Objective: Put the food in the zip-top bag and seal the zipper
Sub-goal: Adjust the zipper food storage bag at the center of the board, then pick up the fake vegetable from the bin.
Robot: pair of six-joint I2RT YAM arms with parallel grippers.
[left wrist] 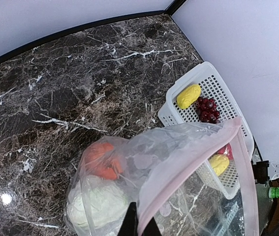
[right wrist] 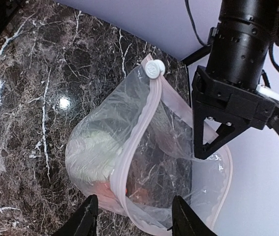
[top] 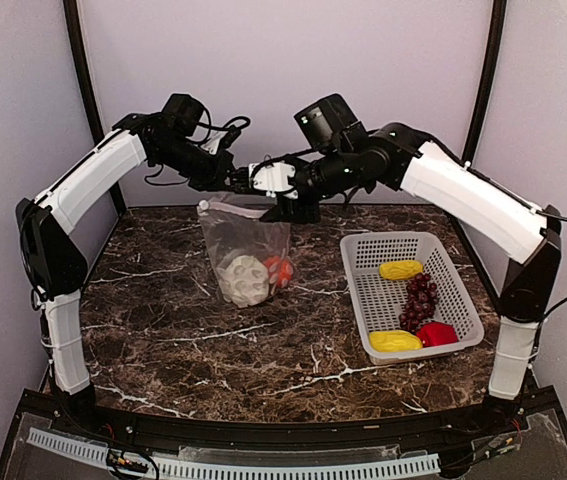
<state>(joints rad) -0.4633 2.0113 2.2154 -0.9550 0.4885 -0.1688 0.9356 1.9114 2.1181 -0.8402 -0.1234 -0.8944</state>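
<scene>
While the left claw pinches the zipper, the right claw gapes — pumpkin blurred inside the bag.

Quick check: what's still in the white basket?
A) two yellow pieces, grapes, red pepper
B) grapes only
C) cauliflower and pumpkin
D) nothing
A: the basket holds a yellow piece at its far end, a second yellow piece at the near end, the grape bunch and the red pepper; cauliflower and pumpkin sit inside the zip-top bag.
</scene>
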